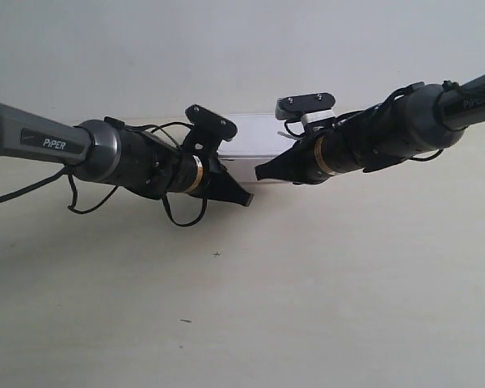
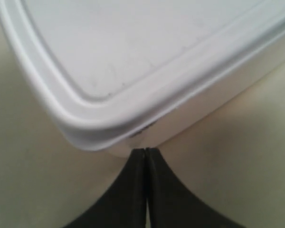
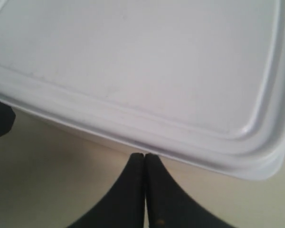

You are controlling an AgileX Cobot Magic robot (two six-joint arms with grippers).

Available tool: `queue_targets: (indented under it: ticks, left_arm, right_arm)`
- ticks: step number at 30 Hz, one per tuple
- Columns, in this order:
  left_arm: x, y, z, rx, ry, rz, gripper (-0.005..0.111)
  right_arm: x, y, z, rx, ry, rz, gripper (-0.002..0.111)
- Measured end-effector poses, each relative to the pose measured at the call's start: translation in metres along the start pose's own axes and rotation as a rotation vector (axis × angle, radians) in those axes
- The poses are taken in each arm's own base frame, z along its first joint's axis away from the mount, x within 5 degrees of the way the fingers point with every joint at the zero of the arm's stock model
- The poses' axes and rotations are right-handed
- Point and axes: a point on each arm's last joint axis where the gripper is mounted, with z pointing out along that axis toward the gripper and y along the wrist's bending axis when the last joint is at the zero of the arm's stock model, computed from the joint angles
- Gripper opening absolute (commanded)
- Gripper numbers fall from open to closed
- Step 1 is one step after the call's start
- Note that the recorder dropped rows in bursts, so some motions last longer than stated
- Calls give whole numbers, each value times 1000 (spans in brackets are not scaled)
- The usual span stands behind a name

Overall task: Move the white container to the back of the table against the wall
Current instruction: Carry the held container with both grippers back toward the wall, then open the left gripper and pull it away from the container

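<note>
Exterior view: white container [image 1: 255, 144] lies far on the table [image 1: 307, 307], long axis left-right along the wall [image 1: 226, 48]; any remaining gap cannot be told. Jaws together, the left end effector [image 2: 146, 151] is just short of its near side and the right end effector [image 3: 145, 156] touches it, so the container lies straight beyond both, the right arm nearer.

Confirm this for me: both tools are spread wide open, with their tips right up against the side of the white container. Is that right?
Not quite. Both tools are shut, not open: the left wrist view shows the left tool closed tight, and the right wrist view shows the right tool likewise. Only the right tool's tips sit against the side of the white container; the left tool's are just short of it.
</note>
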Motion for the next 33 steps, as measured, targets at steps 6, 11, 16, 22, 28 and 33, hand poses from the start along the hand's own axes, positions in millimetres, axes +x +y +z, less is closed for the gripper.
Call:
queue_targets:
  ticks: [6,11,16,22,28,33]
  left_arm:
    - [-4,0,0,1,-11,4,0]
    - [-8,1,0,0,-23,3,0]
    - [-12,1,0,-1,-37,2,0]
    - [-3,3,-1,-33,-11,4,0]
    - [11,12,-25,-124,32,12,0]
    - [16,15,-56,-132,54,-88,0]
  right_arm:
    - [-9,1,1,-2,-27,-2,0]
    - [-10,1,8,-6,-28,-3,0]
    - [-9,1,15,-16,-25,-3,0]
    - [-15,5,18,-60,-34,-5,0]
    - [-20,6,20,-66,-49,-5,0]
    - [-27,6,23,-71,-69,-3,0]
